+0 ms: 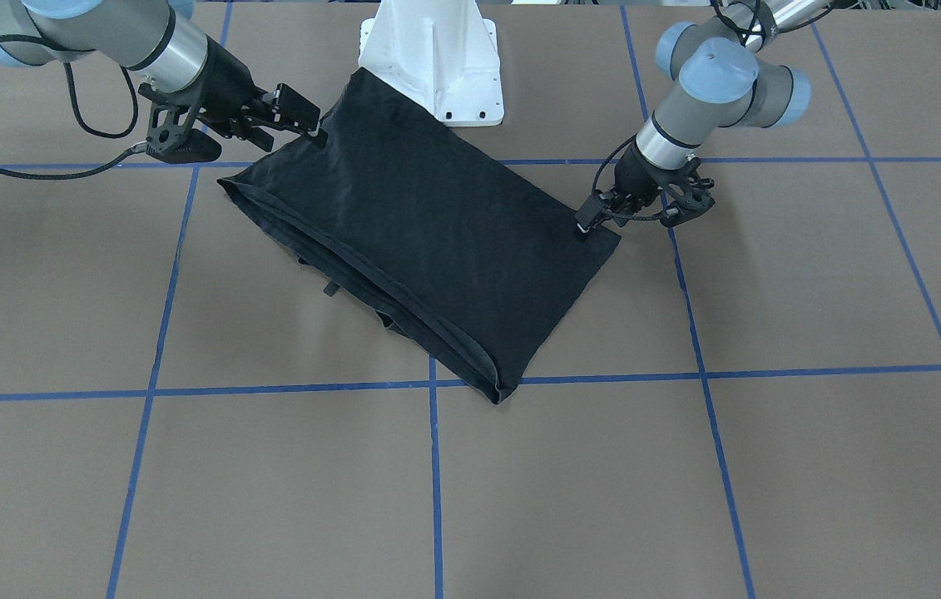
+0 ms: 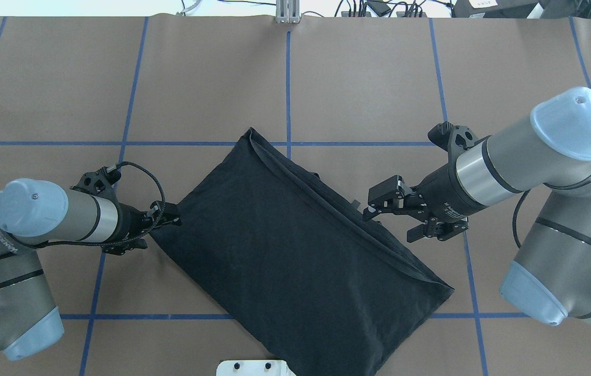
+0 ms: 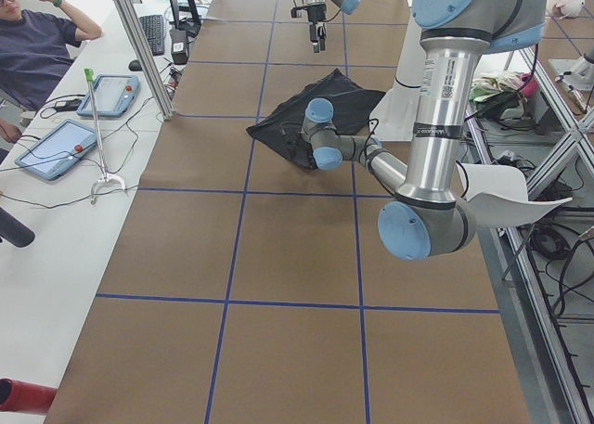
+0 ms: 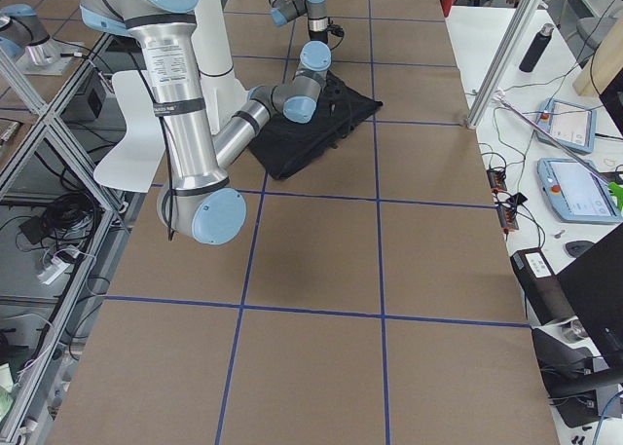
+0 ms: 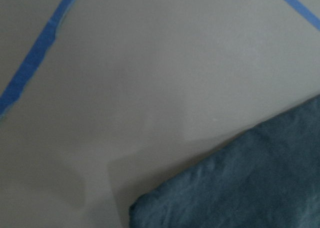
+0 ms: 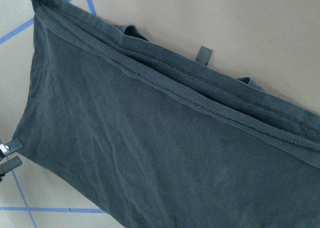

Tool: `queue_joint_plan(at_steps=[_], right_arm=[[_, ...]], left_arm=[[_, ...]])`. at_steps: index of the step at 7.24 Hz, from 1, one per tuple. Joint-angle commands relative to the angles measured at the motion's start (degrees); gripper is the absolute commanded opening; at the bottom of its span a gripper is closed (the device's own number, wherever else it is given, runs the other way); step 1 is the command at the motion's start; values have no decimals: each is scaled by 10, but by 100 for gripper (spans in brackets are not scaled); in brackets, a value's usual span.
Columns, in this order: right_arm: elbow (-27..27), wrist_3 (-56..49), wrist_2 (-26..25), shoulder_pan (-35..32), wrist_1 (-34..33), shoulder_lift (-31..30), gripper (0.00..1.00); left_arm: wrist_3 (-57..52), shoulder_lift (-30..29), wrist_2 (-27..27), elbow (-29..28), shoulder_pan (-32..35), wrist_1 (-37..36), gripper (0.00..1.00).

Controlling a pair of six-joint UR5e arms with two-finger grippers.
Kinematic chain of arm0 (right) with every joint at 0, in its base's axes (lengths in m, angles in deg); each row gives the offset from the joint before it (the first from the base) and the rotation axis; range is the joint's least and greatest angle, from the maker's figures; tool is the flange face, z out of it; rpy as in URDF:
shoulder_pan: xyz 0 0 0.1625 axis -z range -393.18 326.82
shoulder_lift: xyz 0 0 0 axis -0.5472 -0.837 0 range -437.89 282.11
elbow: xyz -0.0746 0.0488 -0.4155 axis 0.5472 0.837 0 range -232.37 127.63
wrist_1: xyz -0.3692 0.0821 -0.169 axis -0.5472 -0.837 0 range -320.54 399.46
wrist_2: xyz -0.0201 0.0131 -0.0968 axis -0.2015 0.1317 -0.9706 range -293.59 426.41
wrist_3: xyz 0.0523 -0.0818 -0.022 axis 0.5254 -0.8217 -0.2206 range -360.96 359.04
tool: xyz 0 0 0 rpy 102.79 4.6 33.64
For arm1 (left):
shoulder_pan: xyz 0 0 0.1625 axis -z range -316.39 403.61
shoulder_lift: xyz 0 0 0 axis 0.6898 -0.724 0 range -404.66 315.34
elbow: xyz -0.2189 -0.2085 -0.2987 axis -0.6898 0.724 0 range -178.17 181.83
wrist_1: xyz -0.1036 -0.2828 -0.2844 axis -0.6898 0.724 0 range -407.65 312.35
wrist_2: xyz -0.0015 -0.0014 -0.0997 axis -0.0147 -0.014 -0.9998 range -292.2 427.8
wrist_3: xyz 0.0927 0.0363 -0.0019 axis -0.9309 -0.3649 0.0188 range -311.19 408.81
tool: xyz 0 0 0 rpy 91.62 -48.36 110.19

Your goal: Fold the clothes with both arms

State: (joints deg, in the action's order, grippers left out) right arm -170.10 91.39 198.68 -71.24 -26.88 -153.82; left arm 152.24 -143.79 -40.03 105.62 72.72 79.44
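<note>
- Spanning every view, the brown worktop [image 2: 39, 78] is crossed by blue tape lines [image 2: 288, 83].
- Lying flat near the worktop's middle, the black T-shirt [image 2: 285, 261] is folded into a long rectangle. Its long axis runs diagonally, from far on the robot's left to near on its right. The stacked hems line the far-right long edge, and the near end laps over the white pedestal base [image 1: 437, 58].
- The right arm [image 2: 535, 151] reaches toward the hemmed edge.
- The left arm [image 2: 39, 209] reaches low to the shirt's left corner.
- The right claw [image 2: 389, 223] is spread wide, above the cloth and gripping nothing.
- The left claw [image 2: 172, 215] sits at that corner, its tips widely spread.
</note>
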Motion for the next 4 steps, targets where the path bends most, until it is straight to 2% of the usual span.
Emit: queue_joint_plan(at_steps=[1, 3, 4], right_arm=[[0, 0, 1, 1, 0, 0, 100], [0, 0, 0, 1, 0, 0, 100], [0, 0, 1, 1, 0, 0, 100]], left_arm=[[2, -4, 3, -10, -3, 0, 99], [0, -4, 1, -27, -3, 1, 99], [2, -4, 1, -27, -3, 1, 92]])
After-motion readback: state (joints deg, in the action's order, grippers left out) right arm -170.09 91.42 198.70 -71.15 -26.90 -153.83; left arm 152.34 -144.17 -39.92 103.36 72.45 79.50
